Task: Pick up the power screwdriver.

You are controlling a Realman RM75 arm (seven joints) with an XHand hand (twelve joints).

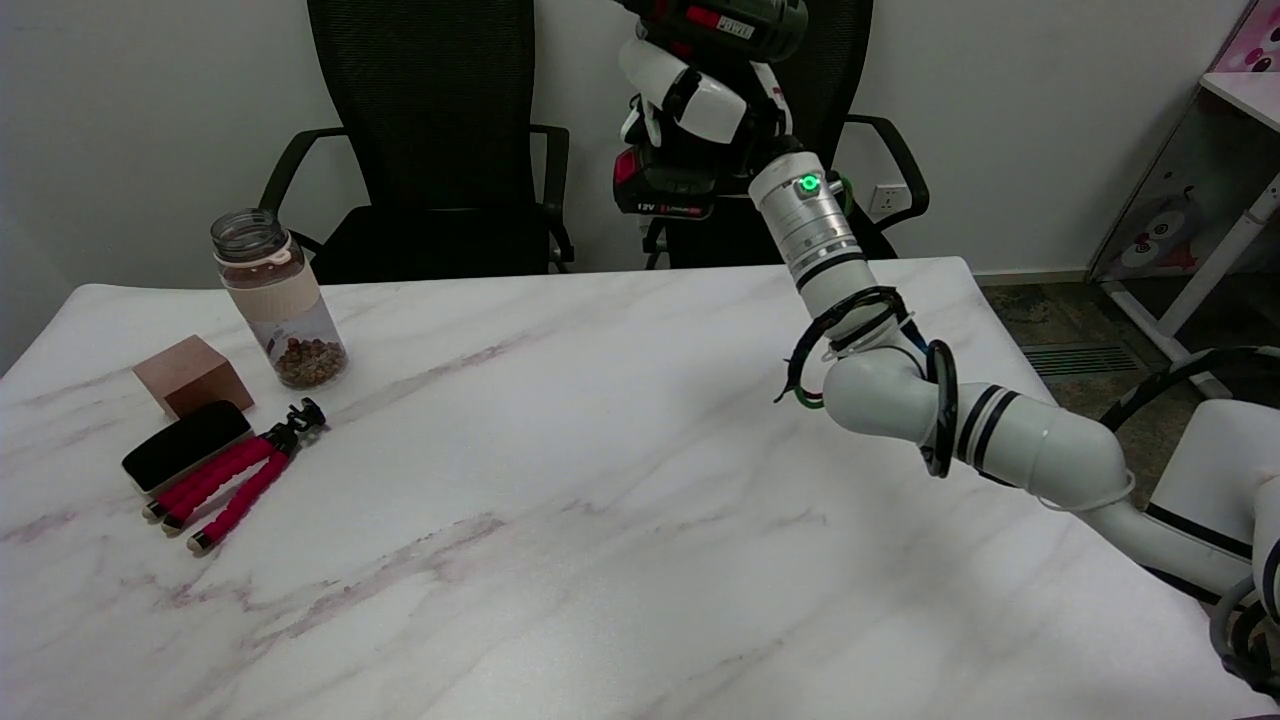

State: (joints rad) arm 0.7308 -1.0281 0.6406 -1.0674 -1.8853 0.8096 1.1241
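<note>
White-and-black fingers of the right hand [700,105] are wrapping the handle of the dark green and red power screwdriver [745,25], holding it high above the marble table's [560,480] far edge. Its battery base is hanging left of the wrist.

Cut off at the top edge, wrapped by fingers
Your right hand [700,105] covers the power screwdriver [735,28] grip, so you see only its battery base and part of its body (the tip end runs past the frame's top).
</note>
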